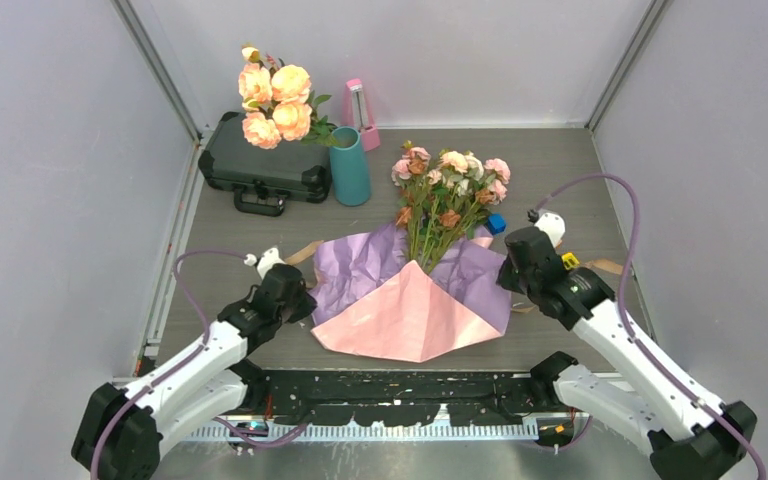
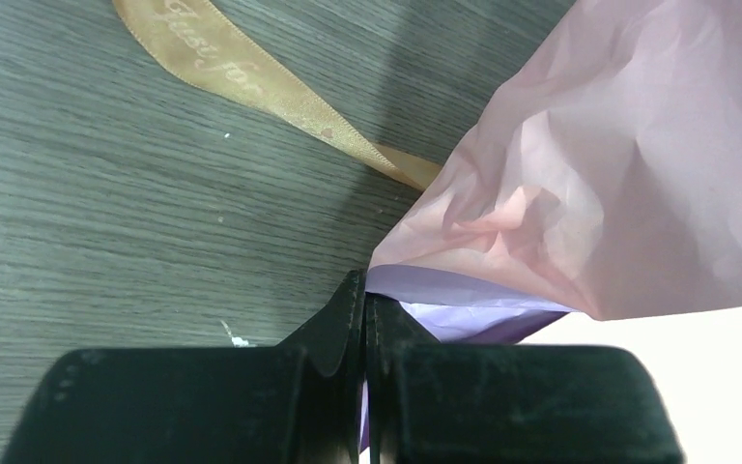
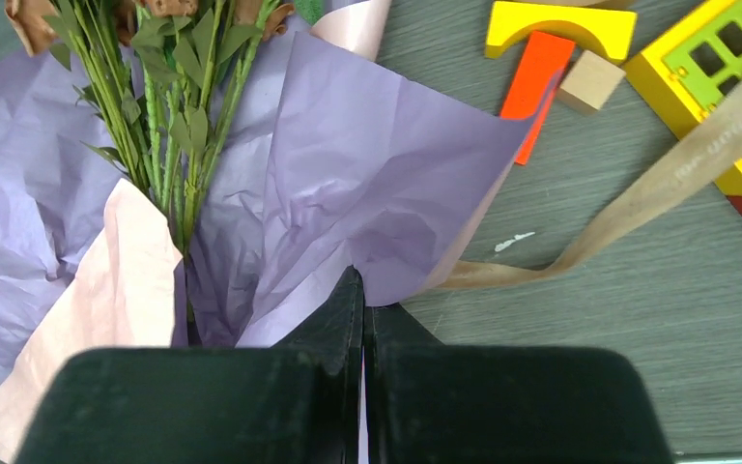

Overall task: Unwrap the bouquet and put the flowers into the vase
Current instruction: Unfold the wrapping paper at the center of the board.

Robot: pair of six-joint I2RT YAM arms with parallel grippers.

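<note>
Lilac paper (image 3: 386,193) tight between both closed jaws

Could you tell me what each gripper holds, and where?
Left gripper pinches the left edge of the wrapping paper; right gripper pinches its right edge.

Grey table (image 1: 570,180), bouquet (image 1: 410,300), vase (image 1: 350,168), black case (image 1: 260,165)

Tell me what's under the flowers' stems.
The stems lie on opened lilac paper. A folded pink flap covers their lower ends; what's beneath it isn't visible.
</note>
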